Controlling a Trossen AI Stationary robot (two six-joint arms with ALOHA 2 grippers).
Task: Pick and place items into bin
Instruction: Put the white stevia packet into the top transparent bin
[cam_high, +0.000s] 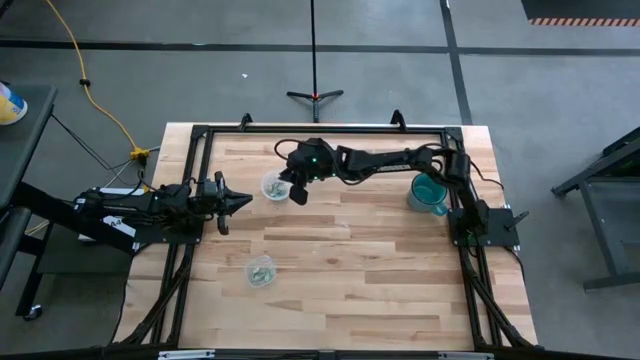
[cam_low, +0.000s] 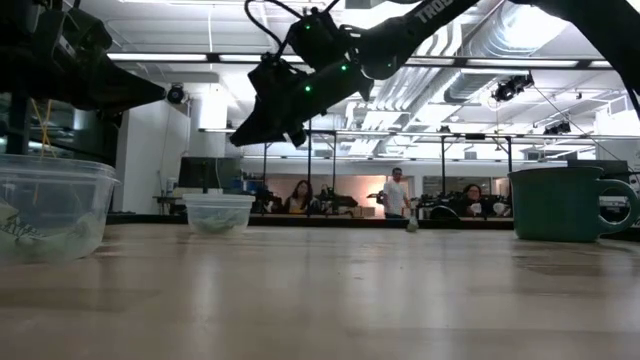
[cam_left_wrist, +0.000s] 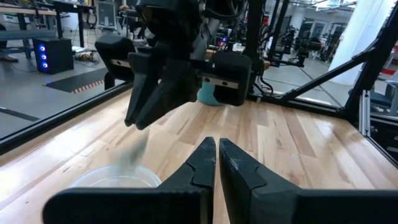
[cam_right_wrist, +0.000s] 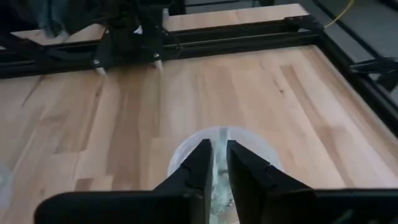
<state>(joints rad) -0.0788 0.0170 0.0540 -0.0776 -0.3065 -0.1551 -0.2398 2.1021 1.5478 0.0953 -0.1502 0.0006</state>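
A clear cup (cam_high: 272, 185) stands on the table's far half and holds pale green-grey pieces (cam_right_wrist: 220, 186). My right gripper (cam_high: 298, 193) hovers just above it, fingers pointing down over the cup (cam_right_wrist: 261, 147), open only by a narrow gap with a pale strip seen between them. In the left wrist view a pale blurred smear (cam_left_wrist: 129, 157) shows between that gripper (cam_left_wrist: 140, 118) and the cup (cam_left_wrist: 118, 180). A second clear cup (cam_high: 261, 271) with more pieces sits nearer the front. My left gripper (cam_high: 244, 200) is slightly open, just left of the far cup, touching nothing.
A teal mug (cam_high: 428, 193) stands on the table's right side by the right arm's base. A black frame (cam_high: 300, 130) runs round the wooden table. In the low view a small pale thing (cam_low: 411, 225) stands on the table, and people sit in the room behind.
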